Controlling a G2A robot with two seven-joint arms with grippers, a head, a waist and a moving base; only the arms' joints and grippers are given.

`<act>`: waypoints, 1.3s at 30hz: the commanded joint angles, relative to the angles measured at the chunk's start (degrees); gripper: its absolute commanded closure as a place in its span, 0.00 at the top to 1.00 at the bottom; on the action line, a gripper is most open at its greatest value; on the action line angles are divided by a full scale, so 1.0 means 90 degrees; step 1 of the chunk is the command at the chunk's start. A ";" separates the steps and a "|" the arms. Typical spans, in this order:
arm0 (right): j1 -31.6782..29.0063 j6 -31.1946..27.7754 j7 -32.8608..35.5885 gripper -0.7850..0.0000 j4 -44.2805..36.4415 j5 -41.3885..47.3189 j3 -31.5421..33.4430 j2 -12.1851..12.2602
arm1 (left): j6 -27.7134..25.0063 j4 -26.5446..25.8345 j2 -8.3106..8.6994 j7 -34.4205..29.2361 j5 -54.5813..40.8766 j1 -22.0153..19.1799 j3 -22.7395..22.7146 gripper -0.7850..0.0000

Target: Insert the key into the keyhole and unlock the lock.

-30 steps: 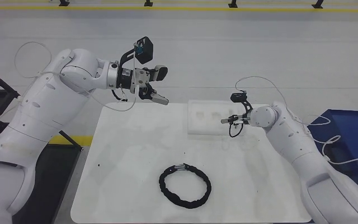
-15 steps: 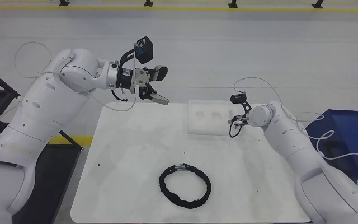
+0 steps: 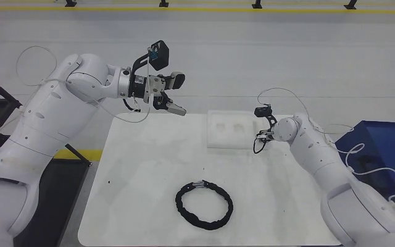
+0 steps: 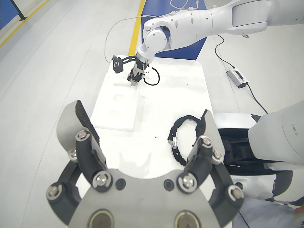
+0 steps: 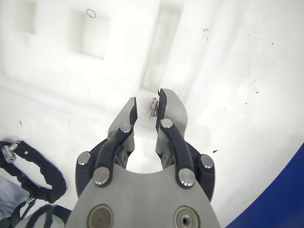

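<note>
left gripper [image 3: 176, 110] [image 4: 142, 110] hung well left of the foam block [image 3: 231, 146], over the table [image 3: 142, 179] corner on that side. fingers spread wide, nothing between them.

lock [image 3: 203, 205] [image 4: 185, 119], a black fabric-covered loop with a small silver cylinder [image 5: 8, 154], lay flat on the table. it was on the robot's side of the block, a bit left of it and well apart from it, and touched neither gripper. the loop looked closed, with the cylinder on the side facing the block.

block [image 4: 118, 110] [image 5: 47, 72] was white and sat flat at the table's far edge. it had two squarish recesses plus a long narrow slot toward its right end. a thin wire ring [image 5: 91, 13] lay at the edge of one squarish recess.

key [image 5: 154, 109], small and metal, was just beyond the robot-side end of the block's slot. it was just beside one pad of the right gripper, but whether it actually touched the pad couldn't be told. a clear gap separated it from the other pad.

right gripper [image 3: 258, 143] [image 4: 133, 81] [image 5: 147, 98] was at the block's right end, pointed down, tips at the slot end on either side of the key. fingers partly apart, not pinching the key.
</note>
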 commanded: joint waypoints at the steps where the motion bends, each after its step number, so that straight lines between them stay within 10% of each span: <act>1: 0.0011 -0.0010 -0.0027 0.23 0.0077 -0.0003 0.0008 -0.0024 | 0.0000 0.0000 0.0000 0.0000 0.0000 0.0000 0.0000 1.00; 9: 0.0058 0.0025 -0.0151 0.00 0.0363 -0.0073 0.0003 -0.0147 | 0.0000 0.0000 0.0000 0.0000 0.0000 0.0000 0.0000 1.00; 39: 0.0134 -0.0442 0.0082 0.00 -0.0869 -0.0578 0.0544 0.0235 | 0.0000 0.0000 0.0000 0.0000 0.0000 0.0000 0.0000 1.00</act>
